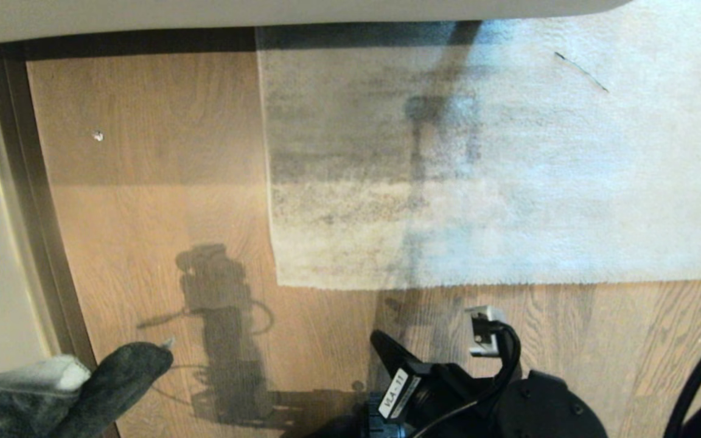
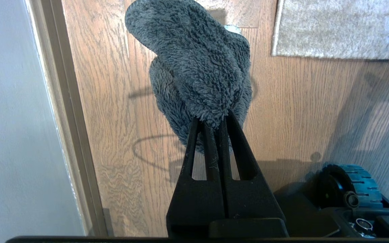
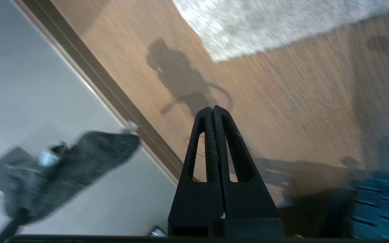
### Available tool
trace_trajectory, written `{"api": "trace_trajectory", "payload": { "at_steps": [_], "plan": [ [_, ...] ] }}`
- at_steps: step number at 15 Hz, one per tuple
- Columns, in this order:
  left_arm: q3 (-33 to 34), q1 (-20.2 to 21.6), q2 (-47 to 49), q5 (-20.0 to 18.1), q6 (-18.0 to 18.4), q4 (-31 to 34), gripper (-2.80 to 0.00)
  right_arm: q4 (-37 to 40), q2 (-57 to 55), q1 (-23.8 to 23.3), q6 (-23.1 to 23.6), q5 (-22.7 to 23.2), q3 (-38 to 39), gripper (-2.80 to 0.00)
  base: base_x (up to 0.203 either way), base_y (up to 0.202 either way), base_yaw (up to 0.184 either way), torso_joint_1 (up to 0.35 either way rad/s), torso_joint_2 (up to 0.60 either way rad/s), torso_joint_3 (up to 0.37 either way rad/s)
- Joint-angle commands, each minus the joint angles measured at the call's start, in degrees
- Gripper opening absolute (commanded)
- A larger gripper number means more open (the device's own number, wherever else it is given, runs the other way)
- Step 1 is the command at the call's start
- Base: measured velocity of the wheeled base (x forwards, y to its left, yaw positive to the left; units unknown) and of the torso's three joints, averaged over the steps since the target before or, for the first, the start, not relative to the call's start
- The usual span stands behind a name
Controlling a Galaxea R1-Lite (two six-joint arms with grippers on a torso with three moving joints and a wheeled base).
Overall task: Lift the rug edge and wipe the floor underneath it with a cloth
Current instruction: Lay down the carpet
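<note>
Brown wood floor (image 1: 143, 213) lies under us, and the rug (image 1: 478, 170) lies flat on it, its edge (image 1: 448, 283) not lifted yet. Our left end effector (image 2: 211, 119) is pinched tight on the cloth (image 2: 198, 77), held up off the floor near the wall. Our right end effector (image 3: 213, 108) is closed with nothing in it, near the rug corner, so lifting and wiping are both left to do.

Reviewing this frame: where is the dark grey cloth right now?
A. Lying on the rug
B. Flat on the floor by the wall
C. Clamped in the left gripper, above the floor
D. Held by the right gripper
C: the left gripper is shut on the cloth, which hangs above the floor.
</note>
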State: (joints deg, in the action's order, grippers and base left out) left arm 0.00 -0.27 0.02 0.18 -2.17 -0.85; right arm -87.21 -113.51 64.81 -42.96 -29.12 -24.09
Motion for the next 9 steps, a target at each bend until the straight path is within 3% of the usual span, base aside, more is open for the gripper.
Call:
{"api": "trace_trajectory", "payload": {
  "at_steps": [1,9],
  "plan": [
    [0.0,0.0,-0.02,0.0,-0.03,-0.03,-2.8,-2.52,0.59,0.27,-0.55,-0.14,-0.43,-2.8,0.0,0.0,0.0,0.0,0.0,0.0],
    [0.0,0.0,-0.02,0.0,-0.03,-0.03,-2.8,-2.52,-9.69,1.64,-0.55,-0.87,-3.32,-2.8,0.0,0.0,0.0,0.0,0.0,0.0]
  ]
}}
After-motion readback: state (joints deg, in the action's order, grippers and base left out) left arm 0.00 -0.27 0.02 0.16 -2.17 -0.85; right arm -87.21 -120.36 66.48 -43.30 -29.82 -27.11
